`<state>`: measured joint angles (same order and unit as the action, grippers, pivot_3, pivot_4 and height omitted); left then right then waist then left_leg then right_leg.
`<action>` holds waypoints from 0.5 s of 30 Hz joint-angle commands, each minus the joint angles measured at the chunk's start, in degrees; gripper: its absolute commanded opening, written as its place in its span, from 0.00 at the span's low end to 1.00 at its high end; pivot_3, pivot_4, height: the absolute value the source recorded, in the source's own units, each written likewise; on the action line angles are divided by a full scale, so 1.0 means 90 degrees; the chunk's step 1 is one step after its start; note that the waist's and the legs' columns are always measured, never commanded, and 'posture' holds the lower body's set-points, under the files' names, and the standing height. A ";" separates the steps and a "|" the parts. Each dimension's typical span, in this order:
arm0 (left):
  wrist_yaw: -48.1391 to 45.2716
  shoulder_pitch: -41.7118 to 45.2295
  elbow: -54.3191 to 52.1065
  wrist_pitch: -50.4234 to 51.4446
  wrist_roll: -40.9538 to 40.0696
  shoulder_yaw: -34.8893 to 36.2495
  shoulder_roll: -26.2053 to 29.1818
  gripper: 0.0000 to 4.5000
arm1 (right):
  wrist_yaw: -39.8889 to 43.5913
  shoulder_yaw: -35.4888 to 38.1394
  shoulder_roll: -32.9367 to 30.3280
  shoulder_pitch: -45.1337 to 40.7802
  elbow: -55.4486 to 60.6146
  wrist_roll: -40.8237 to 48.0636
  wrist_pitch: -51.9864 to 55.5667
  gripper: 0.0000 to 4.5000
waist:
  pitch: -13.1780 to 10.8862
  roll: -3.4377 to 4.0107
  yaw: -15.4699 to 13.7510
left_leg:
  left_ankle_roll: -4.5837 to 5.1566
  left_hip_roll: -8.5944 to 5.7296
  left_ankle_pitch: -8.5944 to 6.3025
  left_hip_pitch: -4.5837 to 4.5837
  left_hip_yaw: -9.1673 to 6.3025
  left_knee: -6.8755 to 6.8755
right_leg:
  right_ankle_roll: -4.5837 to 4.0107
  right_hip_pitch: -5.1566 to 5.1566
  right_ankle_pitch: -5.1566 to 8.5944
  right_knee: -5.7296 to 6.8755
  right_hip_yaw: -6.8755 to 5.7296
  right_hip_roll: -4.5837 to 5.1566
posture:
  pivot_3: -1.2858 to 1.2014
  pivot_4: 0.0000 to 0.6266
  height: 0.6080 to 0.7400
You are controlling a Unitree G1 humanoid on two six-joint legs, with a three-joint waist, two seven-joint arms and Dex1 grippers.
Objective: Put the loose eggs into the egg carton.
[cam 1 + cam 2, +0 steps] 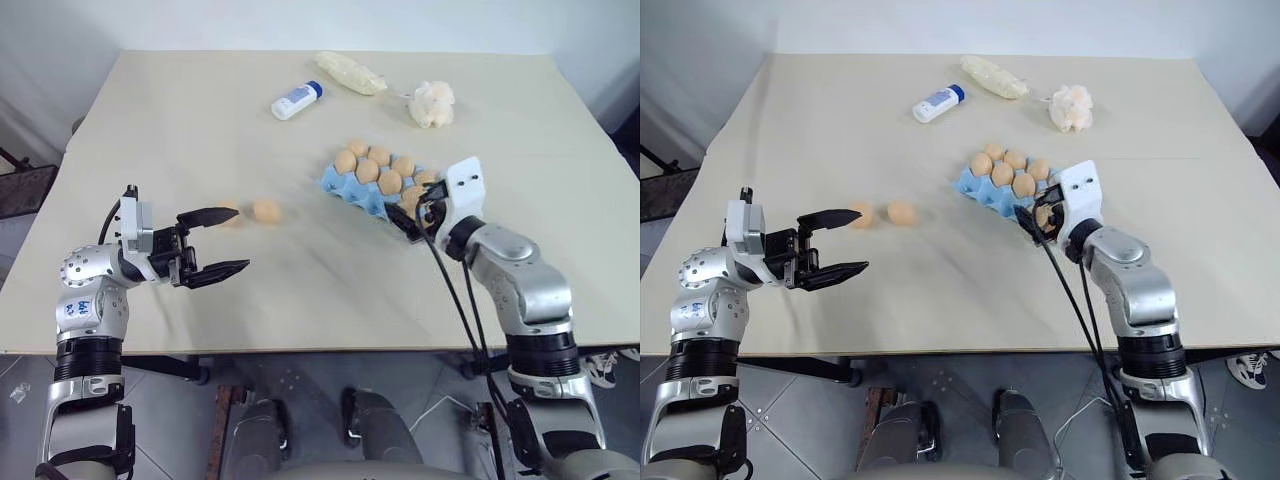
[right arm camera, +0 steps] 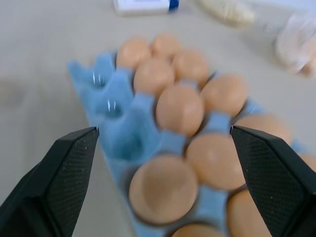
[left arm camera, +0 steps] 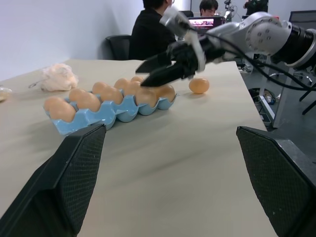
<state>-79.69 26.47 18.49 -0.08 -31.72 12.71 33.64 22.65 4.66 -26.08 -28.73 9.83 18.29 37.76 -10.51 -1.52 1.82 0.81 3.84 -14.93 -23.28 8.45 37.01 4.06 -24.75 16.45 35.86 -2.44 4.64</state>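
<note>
Two loose eggs point(image 1: 266, 210) are seen on the table point(image 1: 300, 290), side by side near its middle, well apart from the egg carton point(image 1: 352, 188); one is partly hidden behind the upper finger of the left hand point(image 1: 215, 242). A third egg point(image 3: 199, 85) is noted on the table just beyond the carton's end, in the left wrist view. The carton, light blue, lies slanted toward the right side, most cups filled, with a few empty cups at its left end. The left hand is spread wide, pointing toward the two eggs, which lie just past its fingertips; it is judged the nearer arm for them. The right hand point(image 3: 165, 69) is spread over the carton's near end, holding nothing. Open table lies between eggs and carton. Recorded at the far edge: a white bottle point(image 1: 296, 100), a pale bag point(image 1: 350, 73), a lumpy white wad point(image 1: 432, 104).
</note>
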 commanded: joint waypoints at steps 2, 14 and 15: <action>-0.0082 0.0019 -0.0127 -0.0063 -0.0164 0.0117 0.0012 1.00 | 0.0481 0.1052 -0.0514 0.0543 0.0933 0.0677 0.0075 0.99 | 0.0000 0.0000 -0.0035 | 0.0001 0.0000 -0.0002 -0.0001 -0.0002 -0.0001 | 0.0000 0.0002 0.0000 -0.0006 -0.0005 0.0000 | 0.52 0.24 1.00; -0.0373 0.0204 0.0209 -0.0095 -0.0066 -0.0032 -0.0054 1.00 | 0.2055 0.3837 -0.1717 0.3869 0.1601 0.1321 -0.0511 0.99 | 0.0000 0.0000 -0.0018 | 0.0009 0.0000 -0.0011 0.0008 0.0000 0.0004 | 0.0006 0.0020 -0.0003 -0.0025 -0.0004 -0.0011 | 0.52 0.24 1.00; -0.0390 0.0233 0.0244 -0.0098 -0.0056 -0.0046 -0.0062 1.00 | 0.2162 0.4031 -0.1754 0.4109 0.1555 0.1301 -0.0592 0.99 | 0.0000 0.0000 -0.0019 | 0.0008 0.0001 -0.0011 0.0010 0.0000 0.0006 | 0.0007 0.0022 -0.0003 -0.0025 -0.0004 -0.0014 | 0.52 0.24 1.00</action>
<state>-82.65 27.54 20.98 -0.11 -31.74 12.06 32.87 39.96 36.42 -40.37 6.68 22.42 29.25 34.76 -10.51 -1.53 1.64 0.88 3.85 -15.02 -23.18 8.45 37.07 4.12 -24.55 16.42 35.64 -2.49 4.50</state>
